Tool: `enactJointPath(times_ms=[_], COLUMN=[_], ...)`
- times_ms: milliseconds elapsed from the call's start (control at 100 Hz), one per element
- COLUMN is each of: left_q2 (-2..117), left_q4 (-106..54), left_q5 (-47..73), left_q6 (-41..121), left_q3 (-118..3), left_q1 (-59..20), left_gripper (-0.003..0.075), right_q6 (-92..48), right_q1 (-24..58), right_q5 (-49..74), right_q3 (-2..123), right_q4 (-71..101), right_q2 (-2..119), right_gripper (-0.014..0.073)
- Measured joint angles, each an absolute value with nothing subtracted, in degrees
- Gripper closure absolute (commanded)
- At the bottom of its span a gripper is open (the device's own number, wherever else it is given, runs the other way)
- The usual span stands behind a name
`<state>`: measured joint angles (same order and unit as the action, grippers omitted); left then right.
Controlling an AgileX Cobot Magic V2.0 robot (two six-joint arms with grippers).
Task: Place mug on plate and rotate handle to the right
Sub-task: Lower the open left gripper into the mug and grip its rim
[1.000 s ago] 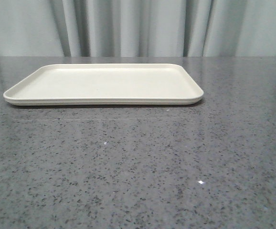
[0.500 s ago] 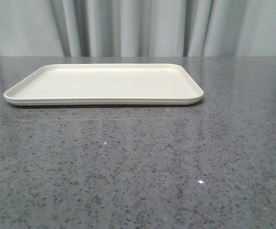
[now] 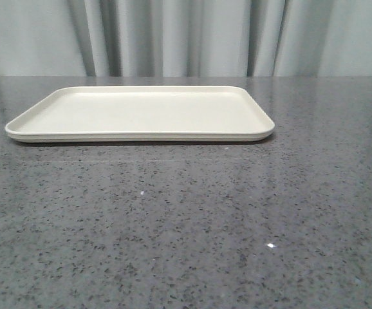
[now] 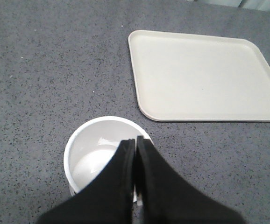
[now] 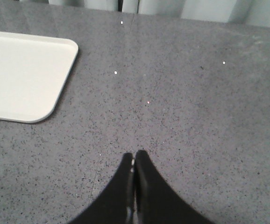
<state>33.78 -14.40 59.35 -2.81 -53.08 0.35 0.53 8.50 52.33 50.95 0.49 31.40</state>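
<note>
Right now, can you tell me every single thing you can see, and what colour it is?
plate: one, cream, lying flat on the far part of the table, nothing on it.
mug: one, white, seen only by the left wrist camera, standing on the table apart from the plate; its handle is hidden.
table: one, speckled dark grey, under everything.
curtain: one, pale grey with folds, behind the table.
left claw: one, black, fingers pressed together above the mug's rim.
right claw: one, black, fingers pressed together above bare table beside the plate.
</note>
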Motion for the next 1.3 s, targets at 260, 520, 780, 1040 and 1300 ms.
enactJointPath(times_ms=[260, 520, 780, 1040, 1300], left_q2=[35.0, 35.0, 35.0, 35.0, 35.0], left_q4=[-14.4, -14.8, -15.4, -15.4, -11.4], left_q5=[59.7, 60.2, 60.5, 60.6, 60.6], left_q6=[-2.8, -2.8, -2.8, -2.8, -2.8], left_q3=[-53.2, -53.2, -53.2, -53.2, -53.2], left_q1=[0.3, 0.3, 0.3, 0.3, 0.3], left_gripper=[0.074, 0.0737, 0.0433, 0.0164, 0.0164], right_q6=[0.5, 0.5, 0.5, 0.5, 0.5], right_q1=[8.5, 8.5, 8.5, 8.5, 8.5], right_q5=[53.4, 53.6, 54.0, 54.1, 54.1], right_q3=[51.1, 51.1, 51.1, 51.1, 51.1], right_q4=[0.5, 0.5, 0.5, 0.5, 0.5], right_q2=[33.4, 33.4, 33.4, 33.4, 33.4], right_gripper=[0.0659, 0.0636, 0.0318, 0.0043, 0.0043])
